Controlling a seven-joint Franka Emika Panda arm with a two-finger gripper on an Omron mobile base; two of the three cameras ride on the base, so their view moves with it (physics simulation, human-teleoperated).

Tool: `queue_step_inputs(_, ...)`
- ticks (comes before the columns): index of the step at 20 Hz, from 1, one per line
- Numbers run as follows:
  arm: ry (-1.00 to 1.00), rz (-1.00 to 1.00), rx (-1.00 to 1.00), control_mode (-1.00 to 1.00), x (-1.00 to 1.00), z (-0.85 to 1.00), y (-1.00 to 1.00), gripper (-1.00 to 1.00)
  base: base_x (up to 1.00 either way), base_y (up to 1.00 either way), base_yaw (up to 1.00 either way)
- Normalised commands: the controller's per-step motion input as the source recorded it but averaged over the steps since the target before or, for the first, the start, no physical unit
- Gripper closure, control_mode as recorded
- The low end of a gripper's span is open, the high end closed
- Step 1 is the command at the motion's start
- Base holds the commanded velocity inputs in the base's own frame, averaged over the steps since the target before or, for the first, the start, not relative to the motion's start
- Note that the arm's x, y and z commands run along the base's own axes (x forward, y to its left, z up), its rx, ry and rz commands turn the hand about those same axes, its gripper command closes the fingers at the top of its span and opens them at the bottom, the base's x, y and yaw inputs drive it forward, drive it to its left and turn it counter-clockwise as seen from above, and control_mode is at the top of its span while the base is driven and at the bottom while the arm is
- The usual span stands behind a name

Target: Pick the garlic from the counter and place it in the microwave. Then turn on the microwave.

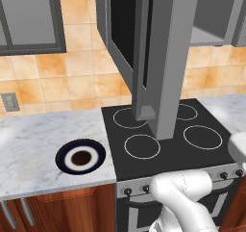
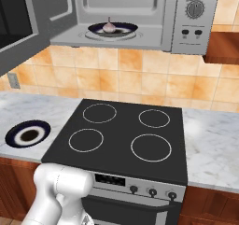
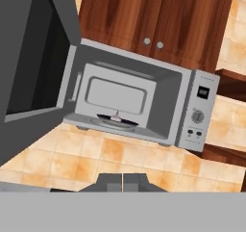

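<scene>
garlic (image 2: 108, 27): upper centre of right base view, inside the open microwave (image 2: 186, 18), sitting on a dark plate (image 2: 126, 29) on the turntable; upright, pale tip up, long axis vertical.
hand view: same bulb at frame centre, tiny, cavity tilted; controls at right.
left base view: microwave door (image 1: 166, 58) edge-on at top centre, hides the cavity; second blue plate (image 1: 80, 159) on counter (image 1: 29, 149) lower left.
gripper (image 3: 123, 182): bottom centre of hand view, fingertips pressed together, empty.
stovetop (image 2: 121, 137): centre, bare.
</scene>
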Motion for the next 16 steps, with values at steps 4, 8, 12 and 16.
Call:
queue_step_inputs(4,0.00,0.00,0.00,-1.00,-0.15,0.00,0.18,1.00,0.00,0.00,0.00)
queue_step_inputs(8,0.00,0.00,0.00,-1.00,-0.15,0.00,0.17,1.00,0.00,0.00,0.00)
queue_step_inputs(12,0.00,0.00,0.00,-1.00,-0.11,0.00,0.16,1.00,0.00,0.00,0.00)
queue_step_inputs(16,0.00,0.00,0.00,-1.00,-0.07,0.00,0.18,1.00,0.00,0.00,0.00)
